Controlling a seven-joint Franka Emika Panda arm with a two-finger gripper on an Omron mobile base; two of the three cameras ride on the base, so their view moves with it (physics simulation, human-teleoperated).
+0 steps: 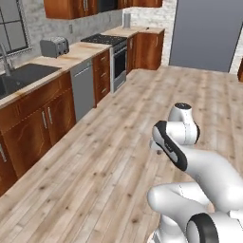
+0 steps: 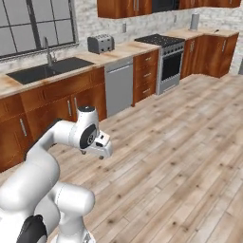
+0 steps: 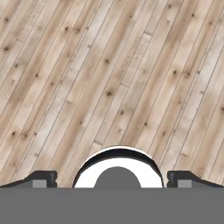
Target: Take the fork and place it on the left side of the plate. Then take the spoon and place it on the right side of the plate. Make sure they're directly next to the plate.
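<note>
I am holding my fingers (image 3: 112,183) spread as wide as they go, with nothing between them. In the hand view the two dark fingertips (image 3: 40,179) are showing far apart, and beyond them I am looking straight down on the pale wooden floor (image 3: 109,70), its planks running diagonally across the view.

My arm (image 1: 182,137) is folded up over the open floor in the middle of the kitchen, with my hand (image 2: 97,144) pointing downward above the planks.

Along the left wall a worktop (image 2: 118,50) is running away from me on brown wooden cabinets. A dark sink (image 2: 45,70) with a tall tap (image 2: 47,51) is sitting in it below the window (image 2: 35,23), nearer to me. A silver toaster (image 2: 100,43) is standing on the worktop further along. Below the worktop, beyond the sink, a grey dishwasher (image 2: 118,85) is set between the cabinets, then a set of drawers, then a stove (image 2: 166,57) with a black cooktop at the far end. Past the stove the worktop is turning the corner, and a grey upright container (image 2: 194,21) is standing on it. A large grey panel (image 1: 206,33) is standing at the far right.

I cannot tell where the fork, the spoon or the plate are lying from here.
</note>
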